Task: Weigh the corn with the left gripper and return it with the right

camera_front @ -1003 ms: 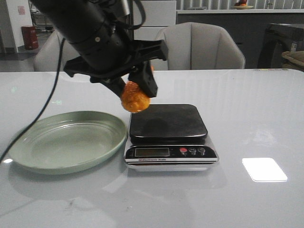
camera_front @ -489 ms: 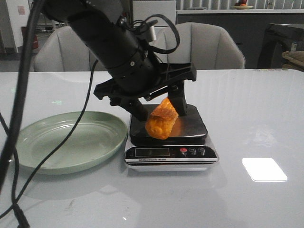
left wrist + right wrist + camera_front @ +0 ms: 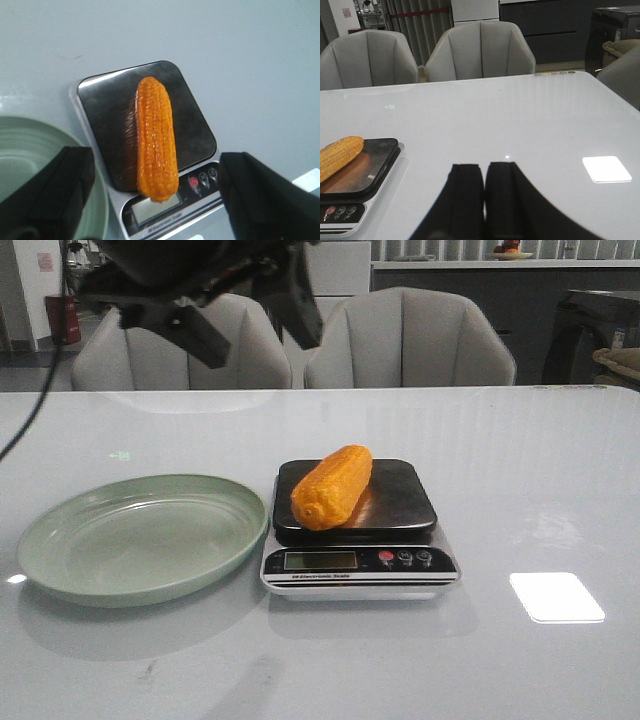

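The orange-yellow corn (image 3: 331, 486) lies on its side on the dark platform of the scale (image 3: 400, 502), its near end overhanging the display. It also shows in the left wrist view (image 3: 156, 137) and the right wrist view (image 3: 339, 155). My left gripper (image 3: 255, 325) is open and empty, raised high above the plate and scale; in its own view its fingers (image 3: 267, 197) stand wide apart on either side of the corn, well above it. My right gripper (image 3: 484, 172) is partly open and empty, low over the table to the right of the scale.
A pale green plate (image 3: 90, 540) sits empty to the left of the scale, touching distance from it. Grey chairs (image 3: 410, 335) stand behind the table's far edge. A bright light patch (image 3: 556, 597) lies on the table at the right.
My left gripper has let go of the corn on the scale's platform, opened, and risen up and to the left. The corn now lies flat on the scale.
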### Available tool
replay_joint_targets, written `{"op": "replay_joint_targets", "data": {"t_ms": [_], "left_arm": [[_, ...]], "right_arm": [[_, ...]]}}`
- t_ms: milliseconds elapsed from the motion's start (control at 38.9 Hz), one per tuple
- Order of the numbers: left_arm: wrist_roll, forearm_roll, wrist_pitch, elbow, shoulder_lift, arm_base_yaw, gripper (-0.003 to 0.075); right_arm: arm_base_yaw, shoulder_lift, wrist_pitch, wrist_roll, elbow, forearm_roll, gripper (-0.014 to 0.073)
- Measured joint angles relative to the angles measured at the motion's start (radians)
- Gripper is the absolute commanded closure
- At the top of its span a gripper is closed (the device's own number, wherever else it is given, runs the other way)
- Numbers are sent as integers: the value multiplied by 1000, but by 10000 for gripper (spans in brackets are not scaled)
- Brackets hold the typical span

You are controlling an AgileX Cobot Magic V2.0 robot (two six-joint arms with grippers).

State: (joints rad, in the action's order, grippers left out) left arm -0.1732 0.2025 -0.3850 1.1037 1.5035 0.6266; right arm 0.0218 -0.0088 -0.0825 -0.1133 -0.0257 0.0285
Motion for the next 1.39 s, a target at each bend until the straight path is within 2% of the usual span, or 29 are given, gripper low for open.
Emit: {"op": "replay_joint_targets", "data": {"t_ms": [386,617,720,823,978,1055,1389], "left_arm": [[0,-94,31,-386,-540,-34,164],[0,-194,-60,-530,-913,-34,170],[0,-240,-135,-574,-1075,-36,216],[0,-284,-212,-606,-1217,-36,330],[7,-333,-308,-642,-1414,-36,622],[7,-345,-327,-659,-1488,-36,589],[8,-355,-344,-686,-1511,-36,606]], "right_arm": [[0,0,0,0,0,0,418],[0,0,0,0,0,0,418],[0,0,0,0,0,0,418],[0,0,0,0,0,0,418],[0,0,0,0,0,0,418],[0,0,0,0,0,0,418],[0,0,4,0,0,0,418]]}}
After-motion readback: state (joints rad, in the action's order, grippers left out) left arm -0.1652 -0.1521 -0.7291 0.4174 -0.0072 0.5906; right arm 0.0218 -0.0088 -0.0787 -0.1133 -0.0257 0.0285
